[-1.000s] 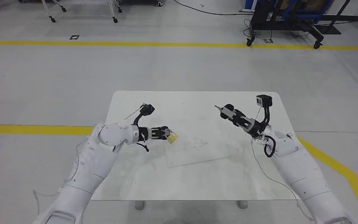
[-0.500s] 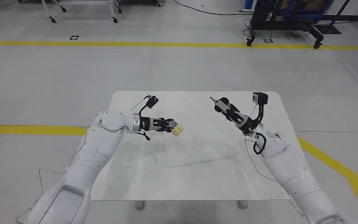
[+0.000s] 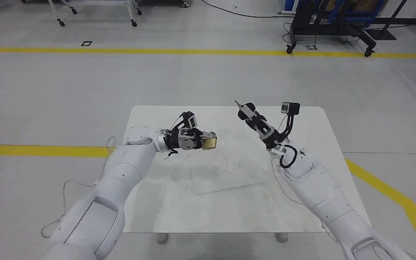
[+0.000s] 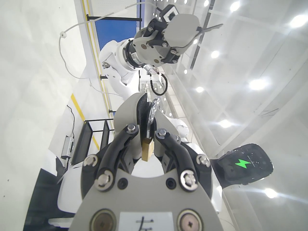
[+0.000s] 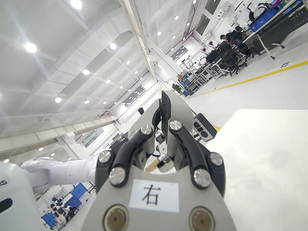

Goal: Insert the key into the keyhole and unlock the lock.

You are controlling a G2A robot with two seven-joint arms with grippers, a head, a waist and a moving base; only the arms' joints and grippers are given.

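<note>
**Holdings.** The left gripper (image 3: pixel 197 139) is pinching the brass lock (image 3: pixel 208 140) and holding it in the air above the rear of the table (image 3: pixel 260 195). The right gripper (image 3: pixel 244 112) is pressing its fingers together on the key (image 4: pixel 211 27), whose blade is projecting beyond the fingertips, over the table's far edge. Key and lock are near each other but apart. The keyhole is not discernible.

**Assessment.** The approach is under way and insertion is not yet begun. The blade should be lining up with the keyhole's axis before the gap closes, with the lock arm holding steady and the key advancing slowly.

**Clearance.** Open air is lying between the two grippers, giving room to close. The key is hanging at the far edge, so a slip there risks dropping it to the floor.
</note>
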